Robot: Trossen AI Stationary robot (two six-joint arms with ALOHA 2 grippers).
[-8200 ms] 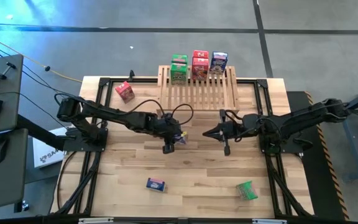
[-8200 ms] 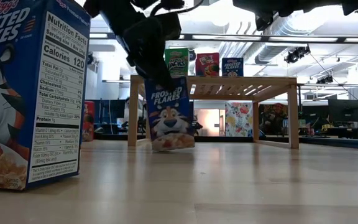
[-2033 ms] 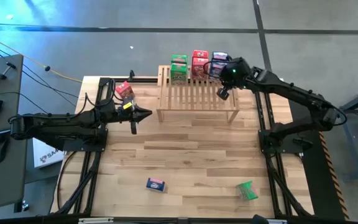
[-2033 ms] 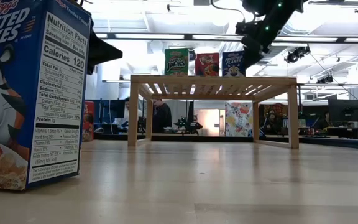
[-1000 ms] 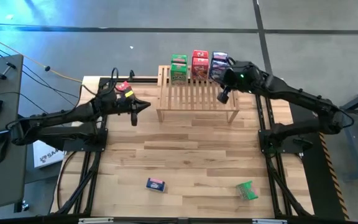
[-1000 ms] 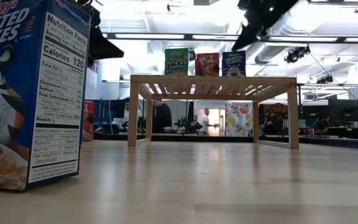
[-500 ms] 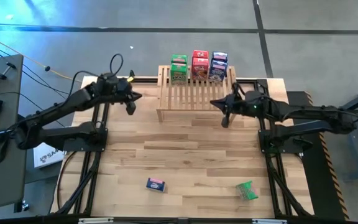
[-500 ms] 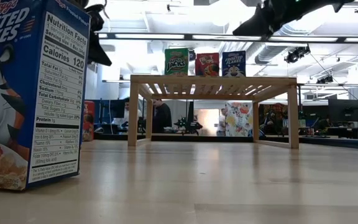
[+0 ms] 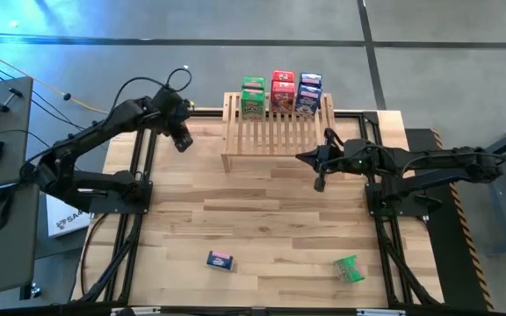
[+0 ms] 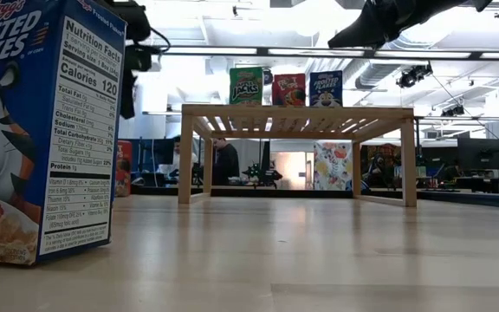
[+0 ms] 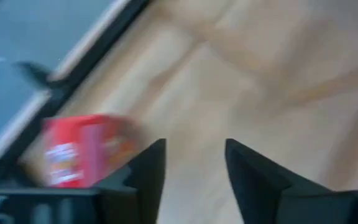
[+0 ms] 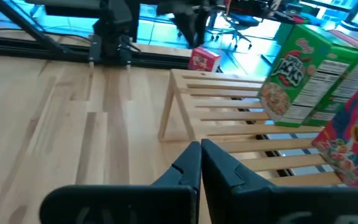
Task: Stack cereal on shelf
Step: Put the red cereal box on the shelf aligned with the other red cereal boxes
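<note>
Six cereal boxes stand on their bases in pairs along the far edge of the wooden shelf (image 9: 279,133): green (image 9: 253,96), red (image 9: 283,90) and blue (image 9: 309,92). A small red cereal box (image 11: 82,158) lies on the table at the far left, just beside the fingers of my left gripper (image 11: 194,171). That gripper (image 9: 183,143) is open, slants down and hides the box in the high view. My right gripper (image 9: 307,159) is shut and hangs near the shelf's near right corner, pointing toward the table's left. Its wrist view shows the fingers (image 12: 200,165) closed on nothing.
A blue box (image 9: 220,260) lies on the near part of the table and looms large in the low view (image 10: 42,130). A green box (image 9: 349,269) lies near right. Bare wood stretches between the shelf and these boxes. Black frame rails (image 9: 143,162) run along both sides.
My left gripper has swung toward the table's far left corner and tipped from nearly level to slanting down over the red box. My right gripper has drawn back from the boxes on the shelf toward the near edge, sinking a little, and now points left.
</note>
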